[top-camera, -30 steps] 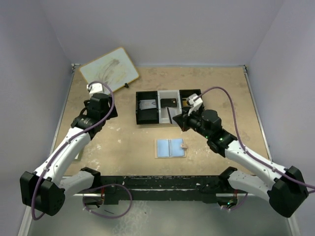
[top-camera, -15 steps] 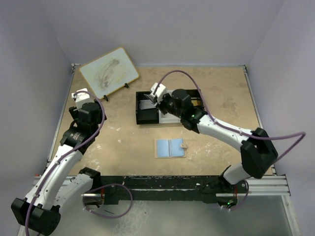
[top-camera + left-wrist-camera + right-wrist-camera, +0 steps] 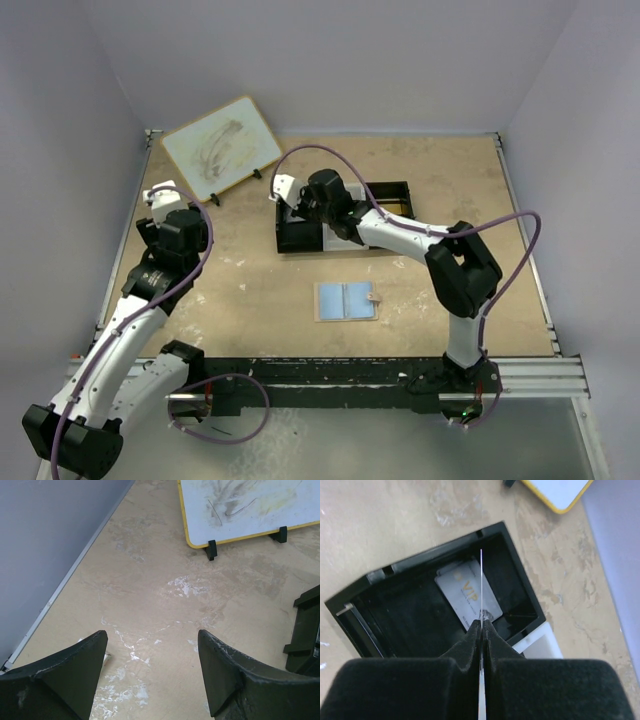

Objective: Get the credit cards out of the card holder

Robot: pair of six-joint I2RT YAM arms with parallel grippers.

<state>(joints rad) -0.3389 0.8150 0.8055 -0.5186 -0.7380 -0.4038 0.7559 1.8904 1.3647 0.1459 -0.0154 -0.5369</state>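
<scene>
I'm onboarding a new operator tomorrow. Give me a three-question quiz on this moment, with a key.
1. True or false: the left gripper is open and holds nothing.
2. What lies in the black tray compartment below the right gripper? A) a silvery card marked VIP; B) a red box; C) nothing.
3. What is the right gripper pinching?
Key: 1 true; 2 A; 3 a thin card, seen edge-on in the right wrist view.
</scene>
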